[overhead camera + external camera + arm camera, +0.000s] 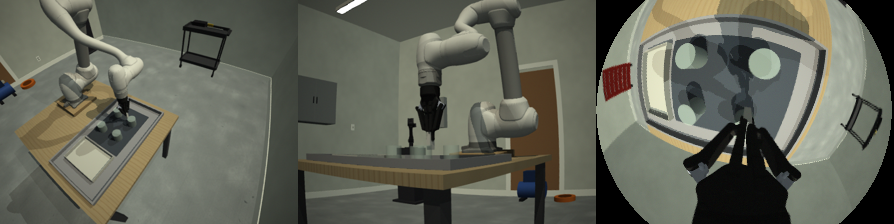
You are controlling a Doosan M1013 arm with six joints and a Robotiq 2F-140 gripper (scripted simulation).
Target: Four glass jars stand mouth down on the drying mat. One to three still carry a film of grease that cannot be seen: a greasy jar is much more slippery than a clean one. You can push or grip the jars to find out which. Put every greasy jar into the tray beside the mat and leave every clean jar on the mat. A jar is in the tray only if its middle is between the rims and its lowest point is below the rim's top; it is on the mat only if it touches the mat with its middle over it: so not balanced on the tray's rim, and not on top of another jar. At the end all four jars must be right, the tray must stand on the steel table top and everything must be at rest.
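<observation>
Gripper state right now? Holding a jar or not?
Gripper: shut, fingers together, holding nothing. Its tip is low over the mat between two jars.

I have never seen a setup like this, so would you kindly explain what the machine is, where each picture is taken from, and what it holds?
It is a single white robot arm bolted to a wooden table. One picture looks down from above, one from table height at the side, one from the wrist. Its black hand is shut and holds nothing, its tip low among four upturned jars, near the right-hand one; the others share the dark mat. A pale tray lies beside.
</observation>
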